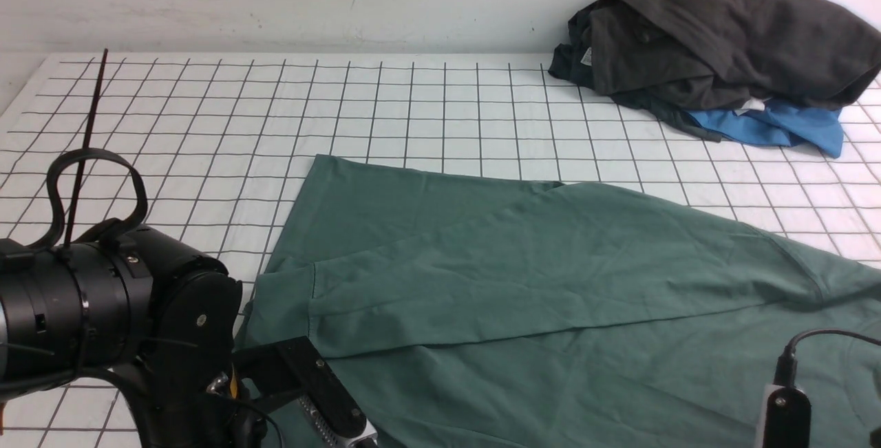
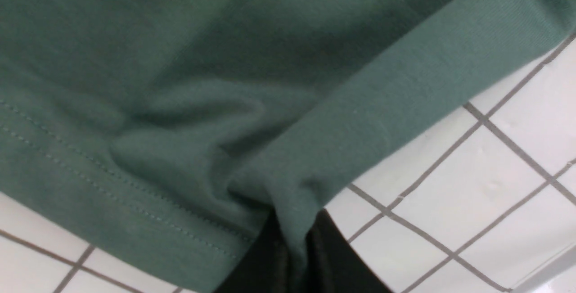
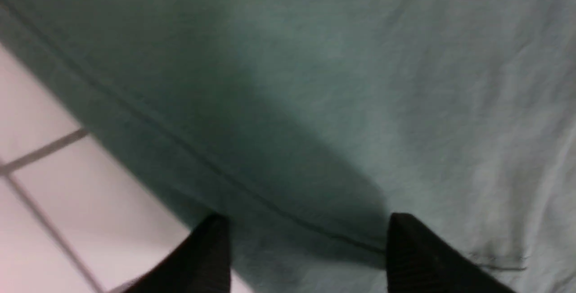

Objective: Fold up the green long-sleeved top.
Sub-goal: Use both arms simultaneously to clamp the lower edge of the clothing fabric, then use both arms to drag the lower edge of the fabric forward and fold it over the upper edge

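Observation:
The green long-sleeved top [image 1: 550, 283] lies spread over the near half of the gridded table, with one sleeve folded across its body. My left arm [image 1: 138, 310] is low at the top's near left corner. In the left wrist view my left gripper [image 2: 294, 257] is shut on a pinch of the green top [image 2: 225, 59], where a ribbed band meets a stitched hem. My right gripper [image 3: 306, 234] is open; its two dark fingertips [image 3: 405, 248] stand apart just over the green top [image 3: 360, 81], beside a seam near the cloth's edge. Only a bit of the right arm [image 1: 784, 407] shows in the front view.
A charcoal-black heap of clothes [image 1: 723, 35] sits at the far right against the wall, with a bright blue garment [image 1: 778, 128] under it. The white gridded table cover [image 1: 206, 124] shows bare at the far left. The table's edge [image 2: 553, 266] runs close to my left gripper.

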